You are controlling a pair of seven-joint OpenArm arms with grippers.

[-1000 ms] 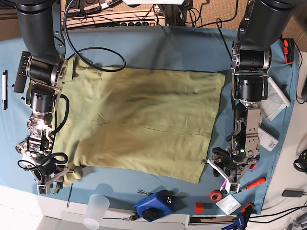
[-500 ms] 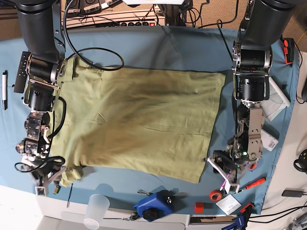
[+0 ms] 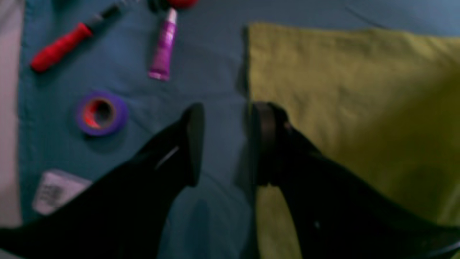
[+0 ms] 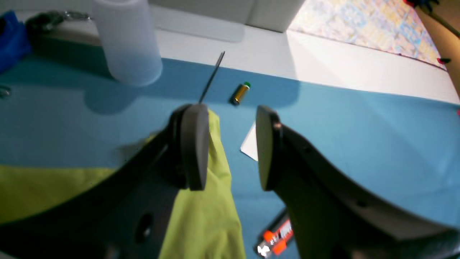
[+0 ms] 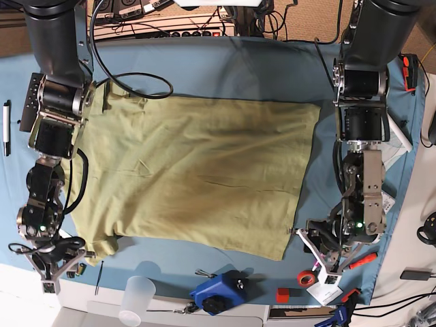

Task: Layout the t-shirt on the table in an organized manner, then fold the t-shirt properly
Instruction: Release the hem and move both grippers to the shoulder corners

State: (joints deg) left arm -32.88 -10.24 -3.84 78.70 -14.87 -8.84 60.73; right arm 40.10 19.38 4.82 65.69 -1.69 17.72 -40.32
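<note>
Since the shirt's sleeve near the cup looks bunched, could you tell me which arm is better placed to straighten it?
Right, probably. Its open pincer hovers at the bunched sleeve of the t-shirt. The left pincer, also open, straddles the opposite, flat edge.

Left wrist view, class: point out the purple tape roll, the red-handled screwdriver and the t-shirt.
purple tape roll (image 3: 101,113), left wrist view, on its upper face beside the core.
red-handled screwdriver (image 3: 61,46), left wrist view, middle of the red handle.
t-shirt (image 3: 359,97), left wrist view, flat olive fabric.
</note>
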